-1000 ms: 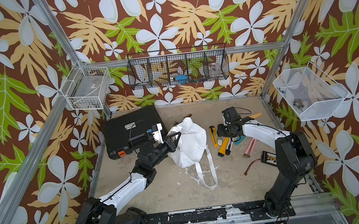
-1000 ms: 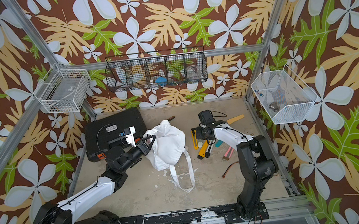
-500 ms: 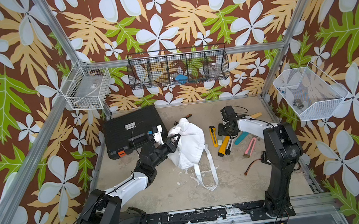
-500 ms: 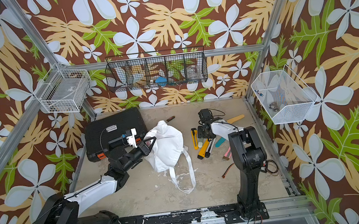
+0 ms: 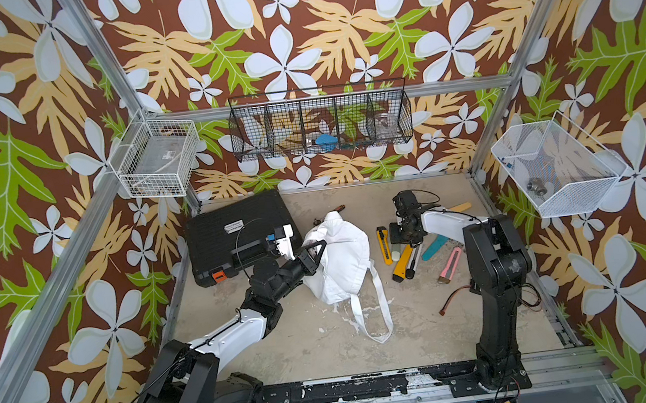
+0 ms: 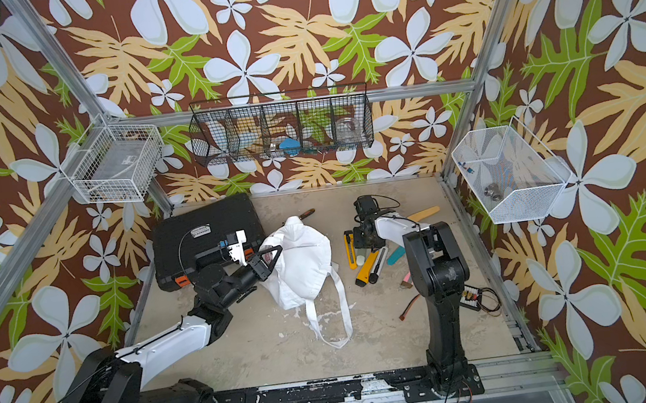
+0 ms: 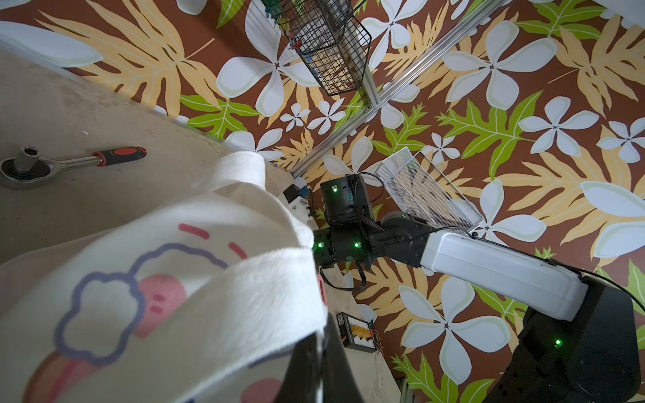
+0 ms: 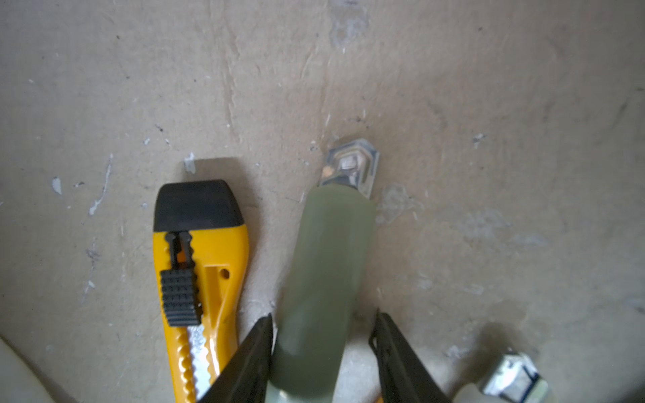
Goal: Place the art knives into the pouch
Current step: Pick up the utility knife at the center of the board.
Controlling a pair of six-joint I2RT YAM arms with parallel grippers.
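Observation:
The white pouch (image 5: 341,259) (image 6: 304,263) lies crumpled mid-table, one strap trailing toward the front. My left gripper (image 5: 316,249) (image 7: 323,336) is shut on its cloth edge, lifting the printed side (image 7: 157,279). To its right lie several cutters. My right gripper (image 8: 324,314) points down over a pale green art knife (image 8: 328,265) with a metal tip, lying flat. Its jaws stand either side of the handle: one finger touches it, the other shows a gap. In both top views the right gripper (image 5: 401,237) (image 6: 363,239) covers most of that knife.
A yellow-and-black cutter (image 8: 199,279) lies right beside the green knife. A larger yellow cutter (image 5: 402,262), teal (image 5: 436,247) and pink (image 5: 450,264) tools lie nearby. The black case (image 5: 237,234) sits back left. A ratchet wrench (image 7: 69,162) lies behind the pouch.
The right arm's elbow has swung in toward the back and its jaws have narrowed around the green knife. The left gripper has kept its hold on the pouch.

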